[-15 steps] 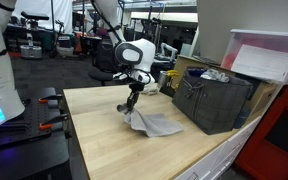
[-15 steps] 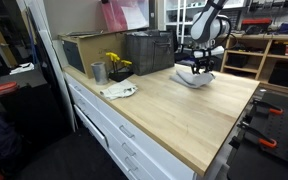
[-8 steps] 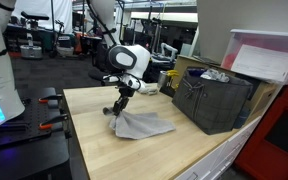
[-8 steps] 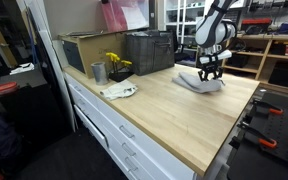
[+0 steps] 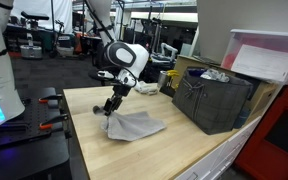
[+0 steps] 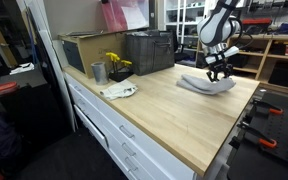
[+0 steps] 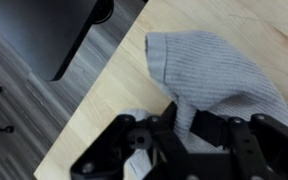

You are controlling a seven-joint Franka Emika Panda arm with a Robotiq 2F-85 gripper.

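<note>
In an exterior view the pincer, pinching one edge of the grey cloth, has moved farther from the dark crate than a second ago, and the cloth trails behind it on the table. In an exterior view the pincer has likewise shifted toward the table's edge, dragging the cloth along. In the wrist view the cloth is bunched up and partly lifted off the wood, its near fold clamped in the pincer.

A grey ribbed knit cloth lies rumpled on the wooden tabletop, one corner raised.
</note>
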